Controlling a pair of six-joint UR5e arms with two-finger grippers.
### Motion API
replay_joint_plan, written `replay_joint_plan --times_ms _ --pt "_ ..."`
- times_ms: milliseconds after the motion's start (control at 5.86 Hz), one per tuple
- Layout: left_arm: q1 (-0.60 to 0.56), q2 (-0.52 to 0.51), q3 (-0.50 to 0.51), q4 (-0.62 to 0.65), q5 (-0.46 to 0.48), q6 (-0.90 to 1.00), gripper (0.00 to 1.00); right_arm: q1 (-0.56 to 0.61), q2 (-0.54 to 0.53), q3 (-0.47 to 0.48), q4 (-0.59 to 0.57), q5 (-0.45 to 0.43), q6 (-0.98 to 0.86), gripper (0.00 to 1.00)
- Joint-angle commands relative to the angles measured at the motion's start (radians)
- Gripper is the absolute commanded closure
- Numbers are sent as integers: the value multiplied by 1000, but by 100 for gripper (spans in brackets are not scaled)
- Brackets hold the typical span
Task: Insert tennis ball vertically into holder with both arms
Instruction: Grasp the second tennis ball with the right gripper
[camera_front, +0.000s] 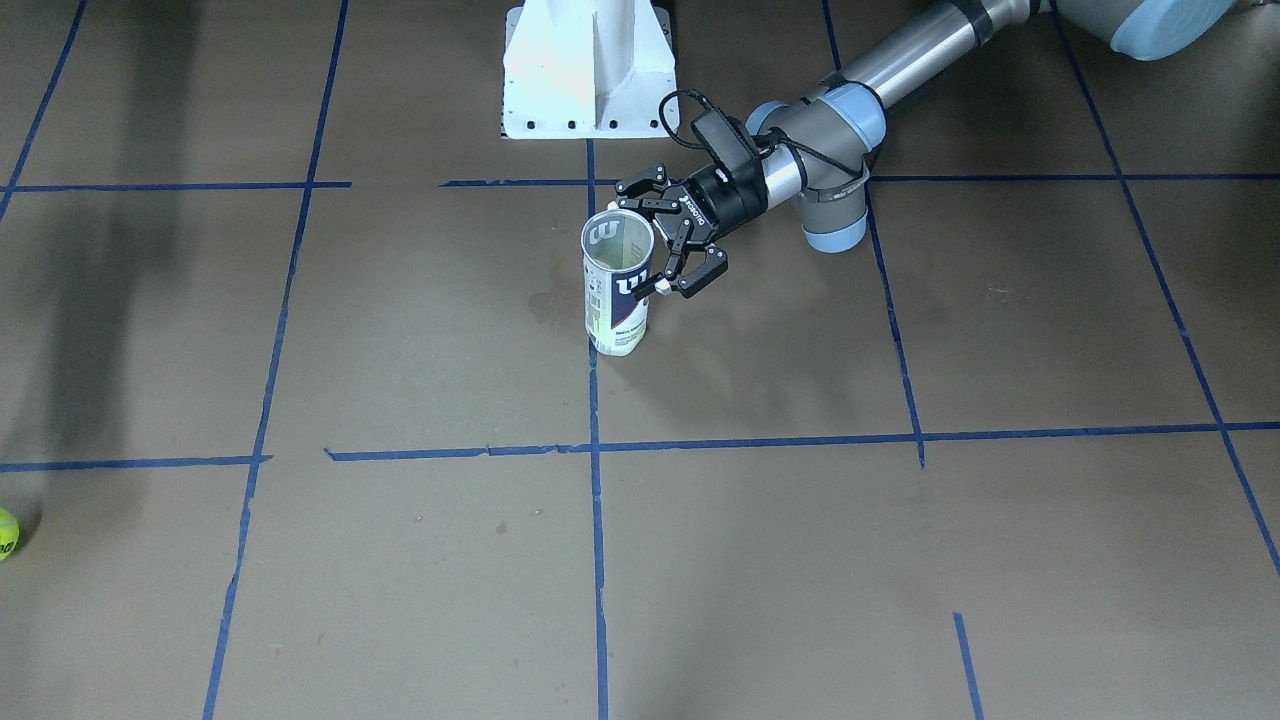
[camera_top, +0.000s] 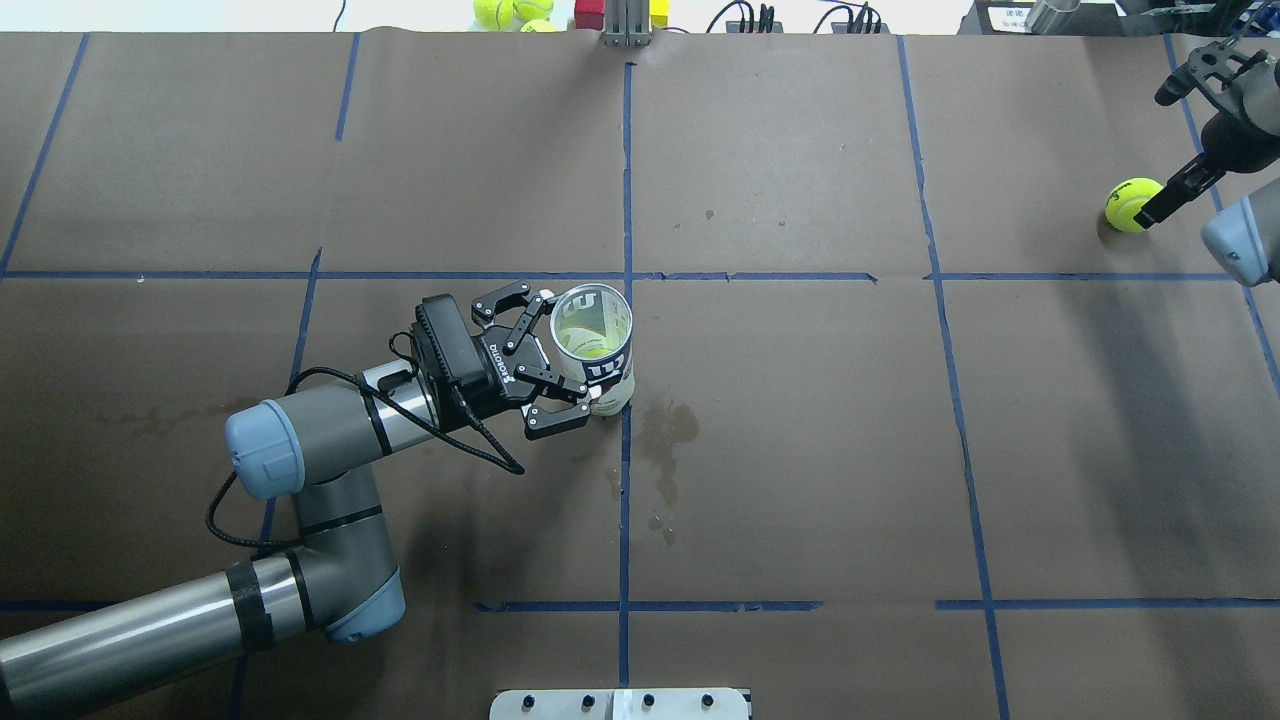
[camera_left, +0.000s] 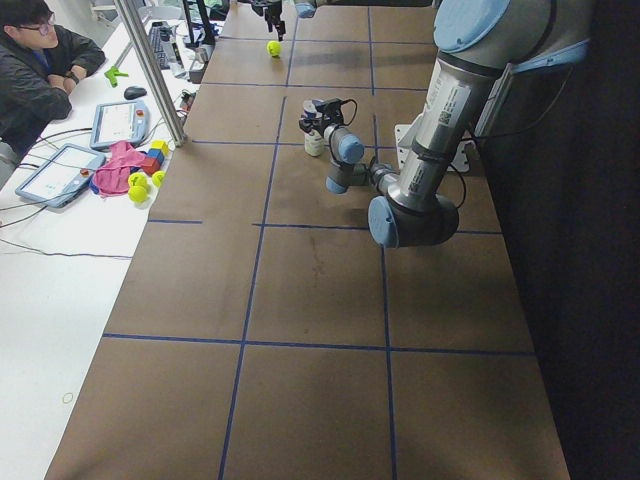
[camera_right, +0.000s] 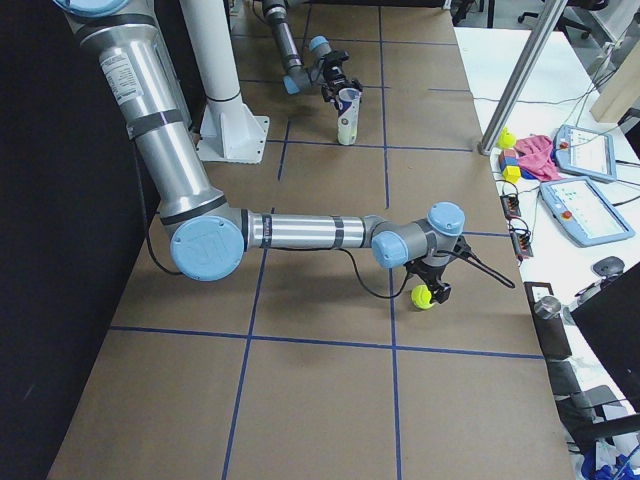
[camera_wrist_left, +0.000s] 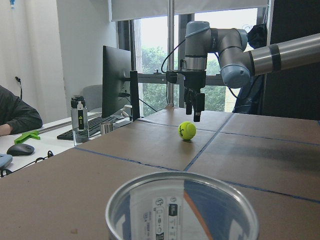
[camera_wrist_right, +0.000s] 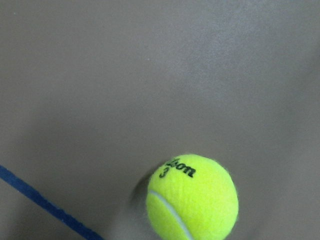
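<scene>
The holder (camera_top: 598, 352), a clear can with a white-and-navy label, stands upright with its mouth up near the table's middle; it also shows as the holder (camera_front: 617, 285). My left gripper (camera_top: 568, 352) lies level at its side, open, fingertips flanking the holder. The left wrist view shows the holder's rim (camera_wrist_left: 182, 200) close below. The tennis ball (camera_top: 1133, 203) lies on the paper at the far right. My right gripper (camera_top: 1158, 152) hangs open just above the ball (camera_wrist_right: 192, 197), apart from it.
The white pedestal base (camera_front: 590, 70) stands behind the holder. Spare tennis balls (camera_top: 510, 12) lie past the far edge. A person (camera_left: 40, 60) sits at a side table with tablets and toys. A dark stain (camera_top: 665, 430) marks the paper.
</scene>
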Motion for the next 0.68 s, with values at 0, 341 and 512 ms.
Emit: replay_joint_plan --times_ms 0,341,512 --pt "0 0 0 0 0 2 0 -32 10 -28 0 -15 2 1" --pt "0 2 0 0 0 2 0 -32 13 -54 -1 -32 -1 1" --pt "0 2 0 0 0 2 0 -34 13 -56 -1 -63 -1 1"
